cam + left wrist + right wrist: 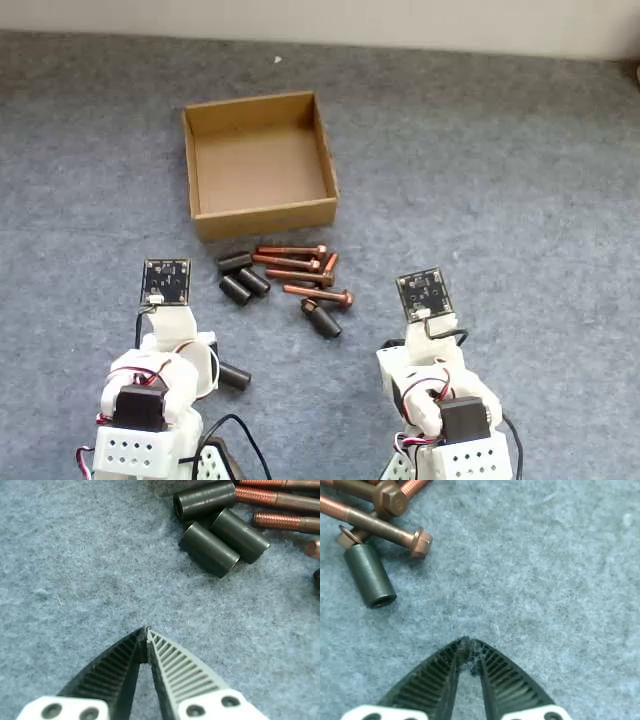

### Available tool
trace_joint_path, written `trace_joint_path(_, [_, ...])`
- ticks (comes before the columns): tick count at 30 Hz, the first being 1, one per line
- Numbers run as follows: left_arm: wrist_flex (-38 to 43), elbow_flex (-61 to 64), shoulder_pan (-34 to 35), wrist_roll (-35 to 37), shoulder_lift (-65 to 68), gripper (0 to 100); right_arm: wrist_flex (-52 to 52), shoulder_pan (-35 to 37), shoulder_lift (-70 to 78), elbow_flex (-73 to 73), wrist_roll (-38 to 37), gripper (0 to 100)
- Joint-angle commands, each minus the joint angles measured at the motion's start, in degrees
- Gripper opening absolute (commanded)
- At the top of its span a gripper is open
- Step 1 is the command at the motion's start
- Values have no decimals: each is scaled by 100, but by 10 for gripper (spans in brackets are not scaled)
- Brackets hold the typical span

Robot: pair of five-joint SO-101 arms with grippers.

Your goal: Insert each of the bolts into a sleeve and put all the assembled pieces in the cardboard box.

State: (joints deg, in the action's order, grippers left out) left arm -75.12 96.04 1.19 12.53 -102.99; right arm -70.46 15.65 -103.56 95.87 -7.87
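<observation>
– Left gripper [146,632] status?
– Clenched, tips meeting, nothing between them. Hangs over grey carpet [75,570], near 3 black sleeves [210,547] lying on their sides, bunched together.
– Right gripper [468,643]?
– Same: pinched closed, empty, above carpet. 1 lone sleeve [369,575] lies near it on its side, with a copper bolt [375,526] just beside it, flanged head.
– Layout from above?
– Cardboard box [265,218] sits upright with its top open, beyond the parts. Bolts [292,265] lie in a loose pile just in front of the box, between the 2 arms. The 3 sleeves lie on the pile's left-arm side. 1 stray sleeve [233,376] lies apart, beside the left arm's base.
– Parts location overall?
– All on the carpet, outside the box.
</observation>
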Motion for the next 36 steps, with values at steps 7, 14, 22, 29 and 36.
trace_joint_path(7, [-18, 110, -57, -62, 4, 7, -40, -48, -84, 866, -35, 5])
trace_joint_path(14, [-26, 110, -57, -70, 4, 10, -40, -57, -101, 866, -53, 5])
trace_joint_path(22, [-35, -321, -31, -70, -4, 11, 4, -145, -119, 356, -53, 5])
trace_joint_path(29, [-9, -760, 312, -79, -4, 11, 295, -620, -110, -391, -695, 6])
trace_joint_path(36, [0, -857, 1033, -1978, -4, 11, 295, -813, 338, -1675, -1538, 6])
